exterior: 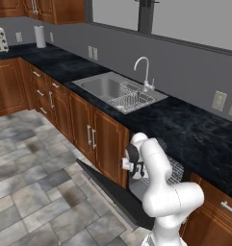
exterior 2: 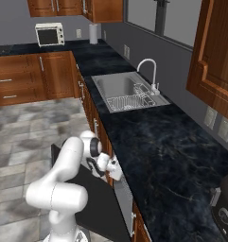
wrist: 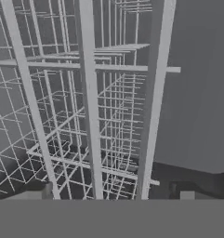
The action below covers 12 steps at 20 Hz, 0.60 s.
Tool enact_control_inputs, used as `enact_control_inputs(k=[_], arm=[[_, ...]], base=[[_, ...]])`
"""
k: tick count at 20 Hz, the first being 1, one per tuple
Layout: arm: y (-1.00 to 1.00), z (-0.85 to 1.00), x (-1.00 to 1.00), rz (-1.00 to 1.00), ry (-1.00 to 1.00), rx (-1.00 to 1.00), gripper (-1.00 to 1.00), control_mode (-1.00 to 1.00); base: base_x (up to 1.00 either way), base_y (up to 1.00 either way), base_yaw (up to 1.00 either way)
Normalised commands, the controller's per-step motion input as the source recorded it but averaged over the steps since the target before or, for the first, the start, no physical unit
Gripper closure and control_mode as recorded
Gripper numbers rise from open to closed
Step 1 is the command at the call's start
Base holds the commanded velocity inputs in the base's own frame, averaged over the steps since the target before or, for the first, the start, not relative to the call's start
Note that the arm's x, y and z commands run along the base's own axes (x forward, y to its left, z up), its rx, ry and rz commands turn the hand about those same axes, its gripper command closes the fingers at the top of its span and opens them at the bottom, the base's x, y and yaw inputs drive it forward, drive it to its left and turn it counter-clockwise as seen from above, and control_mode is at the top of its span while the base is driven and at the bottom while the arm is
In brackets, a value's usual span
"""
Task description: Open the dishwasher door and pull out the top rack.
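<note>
- Dishwasher door [exterior: 115, 192] found swung down and open, lying just below the claw [exterior: 128, 165]; first part of task judged complete.
- Top rack [wrist: 85, 116] seen directly ahead of the claw at very close range, wire grid running across the hand view; also glimpsed behind the white arm under the counter edge [exterior: 175, 170].
- Rack apparently partway out at most; extent of pull-out could not be determined.
- Claw spread wide, holding nothing; finger tips [wrist: 187, 195] barely visible, contact with wire not confirmed.
- Remaining, by judgement: closing on a front wire and drawing the rack out.
- Beyond and above the claw: black counter [exterior 2: 153, 156], sink [exterior: 105, 86] with small wire dish rack [exterior: 133, 101] and faucet [exterior: 144, 69].
- Beside the claw: brown cabinet doors [exterior: 100, 139].
- Well apart: toaster oven [exterior 2: 49, 34], paper towel roll [exterior: 40, 36].
- No obstruction noted between claw and rack.
</note>
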Motion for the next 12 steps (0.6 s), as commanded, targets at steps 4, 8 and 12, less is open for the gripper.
enact_control_inputs(k=[4, 8, 12], arm=[[-0.23, -0.25, 0.05, 0.0, 0.12, 0.03, -1.0, -1.0], [-0.14, -0.34, 0.03, 0.0, 0.18, 0.1, -1.0, -1.0], [-0.03, -0.4, 0.0, 0.0, 0.19, 0.13, -1.0, -1.0]], base=[[0.0, 0.0, 0.0], [0.0, 0.0, 0.0], [0.0, 0.0, 0.0]])
